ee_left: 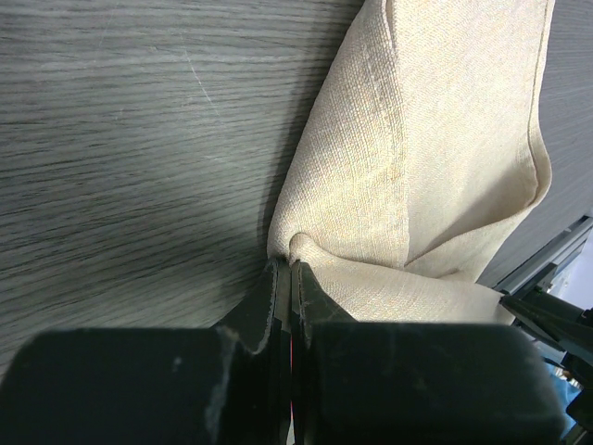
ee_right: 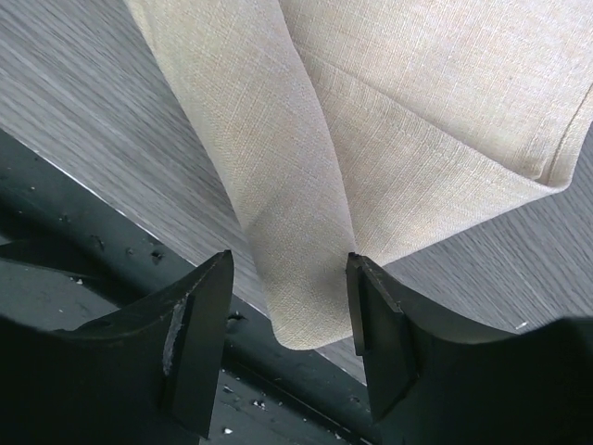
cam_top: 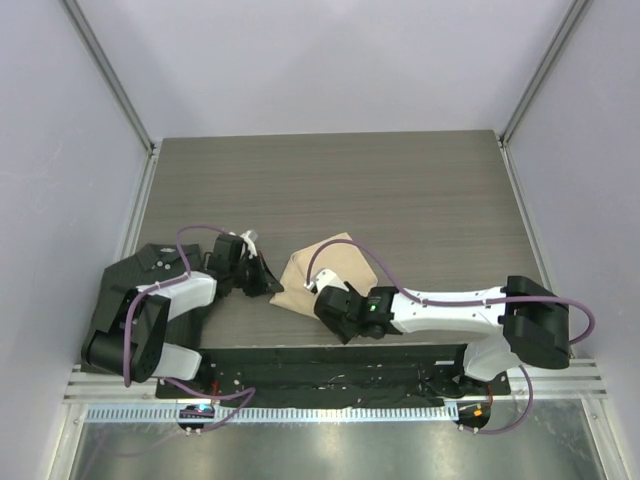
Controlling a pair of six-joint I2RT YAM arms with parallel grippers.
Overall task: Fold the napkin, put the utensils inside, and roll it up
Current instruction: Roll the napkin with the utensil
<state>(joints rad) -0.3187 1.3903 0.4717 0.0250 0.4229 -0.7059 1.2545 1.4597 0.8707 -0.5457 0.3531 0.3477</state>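
Observation:
The beige napkin [cam_top: 340,262] lies rumpled and partly folded on the dark wood table [cam_top: 400,190], near its front edge. My left gripper [cam_top: 272,287] is at the napkin's left corner; in the left wrist view its jaws are shut on a pinch of napkin [ee_left: 398,158], left gripper [ee_left: 291,267]. My right gripper [cam_top: 322,297] stands open at the napkin's near corner. A folded flap of napkin [ee_right: 306,213] hangs between the fingers [ee_right: 199,315] of the right gripper [ee_right: 289,273] without being clamped. The utensils are out of view.
A dark ribbed cloth [cam_top: 150,262] lies under the left arm at the table's left. A black strip [cam_top: 330,362] runs along the front edge, just below the napkin's corner. Walls enclose the table's left, right and back.

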